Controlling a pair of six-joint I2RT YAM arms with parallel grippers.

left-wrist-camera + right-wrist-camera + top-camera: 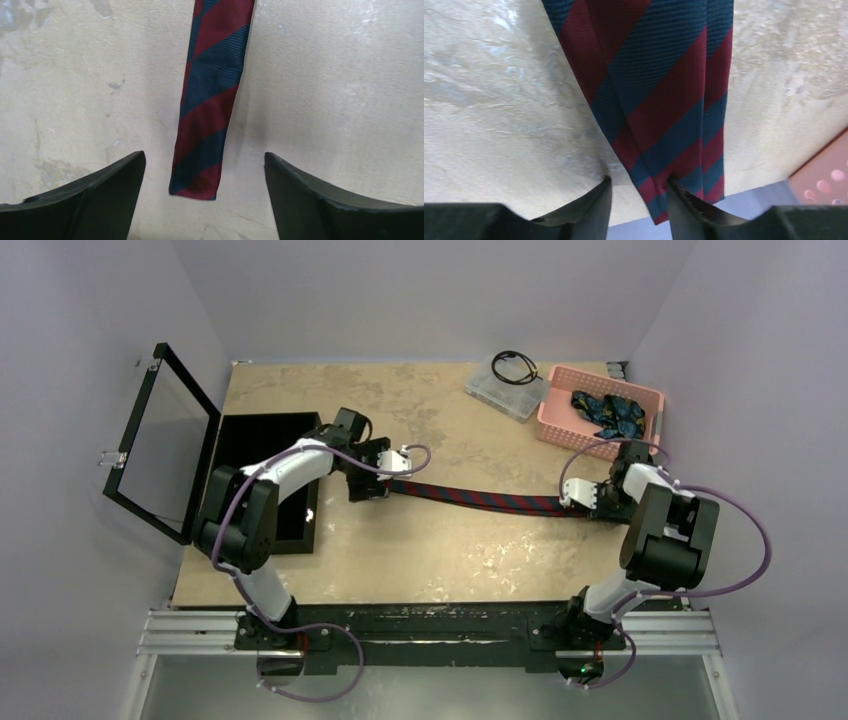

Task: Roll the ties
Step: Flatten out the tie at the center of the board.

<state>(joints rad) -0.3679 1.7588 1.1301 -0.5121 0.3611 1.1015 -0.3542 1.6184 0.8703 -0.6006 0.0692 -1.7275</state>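
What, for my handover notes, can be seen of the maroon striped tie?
The maroon tie has navy diagonal stripes and looks like ribbed woven cloth. It lies flat and unrolled, stretched nearly straight across the table between both arms. Its narrow, square-cut end rests between the left end effector's open fingers, untouched. Its wider, layered end runs between the right end effector's fingers; whether they pinch it is unclear.

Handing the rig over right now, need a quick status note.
Left hand: open, straddling the striped tie's narrow end, not touching it.
Right hand: part open around its wide end; grip unclear.
Striped tie lies flat and straight on the table between them. Blue-green ties are bunched in the pink basket.
Done: tie laid out. Left: roll it, then the others.
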